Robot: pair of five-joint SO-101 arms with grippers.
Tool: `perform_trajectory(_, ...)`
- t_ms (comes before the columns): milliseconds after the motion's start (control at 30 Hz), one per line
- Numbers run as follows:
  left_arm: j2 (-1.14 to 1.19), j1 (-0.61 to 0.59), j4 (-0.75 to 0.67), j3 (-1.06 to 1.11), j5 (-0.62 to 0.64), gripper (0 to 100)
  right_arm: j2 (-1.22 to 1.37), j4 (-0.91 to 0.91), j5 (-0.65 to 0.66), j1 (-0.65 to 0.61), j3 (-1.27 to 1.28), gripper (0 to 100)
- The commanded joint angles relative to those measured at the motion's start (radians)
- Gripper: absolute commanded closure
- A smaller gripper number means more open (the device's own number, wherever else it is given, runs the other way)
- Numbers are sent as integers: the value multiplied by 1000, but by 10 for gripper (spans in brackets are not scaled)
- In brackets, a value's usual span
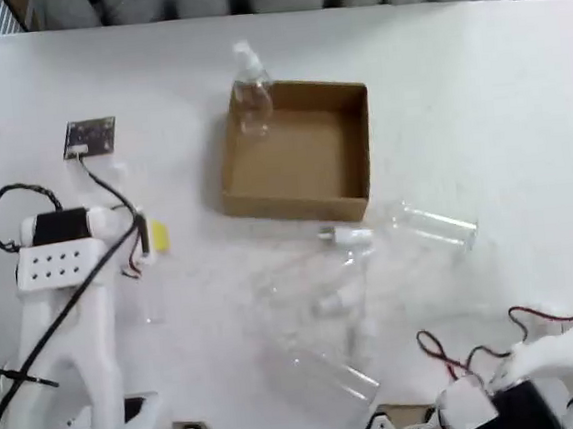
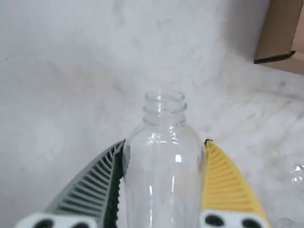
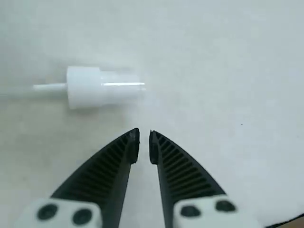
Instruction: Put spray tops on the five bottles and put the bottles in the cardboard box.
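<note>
From above, the cardboard box (image 1: 300, 201) sits open near the middle of the white table (image 1: 477, 97), and a capped bottle (image 1: 252, 95) stands upright at its far left corner. In front of the box a loose spray top (image 1: 345, 234) lies on its side, with a clear bottle (image 1: 432, 224) lying just beside it and another clear one (image 1: 326, 374) lying nearer the arms. The left arm (image 1: 60, 262) stands left of the box, a black cable running from it to a small circuit board (image 1: 89, 137); the right arm (image 1: 518, 395) sits low at the near right with red and black wires. From the left wrist, the left gripper (image 2: 164, 142) is clamped around an open-necked bottle (image 2: 164, 166), one grey finger and one yellow one pressing its shoulders, a corner of the box beyond. From the right wrist, the right gripper (image 3: 144, 135) is nearly closed on nothing, just short of a spray top (image 3: 95, 86) lying on the table
</note>
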Motion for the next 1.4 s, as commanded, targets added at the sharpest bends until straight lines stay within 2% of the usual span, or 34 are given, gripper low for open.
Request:
perform_trajectory(0,-48,-10,-17,-3,9,980,124,51,-14,-13,-147,983)
perform_trajectory(100,-48,-10,-20,-3,9,980,223,85,-17,-13,-229,983)
perform_trajectory(300,-48,-10,-21,-3,9,980,297,96,-140,-44,-333,983)
perform_trajectory(933,-48,-10,-21,-2,5,980,295,125,-430,-343,-459,983)
perform_trajectory(1200,-50,-10,-57,23,5,980,286,420,-473,-346,-591,983)
perform_trajectory(1367,-50,-10,-57,23,5,980,171,446,-534,-341,-517,983)
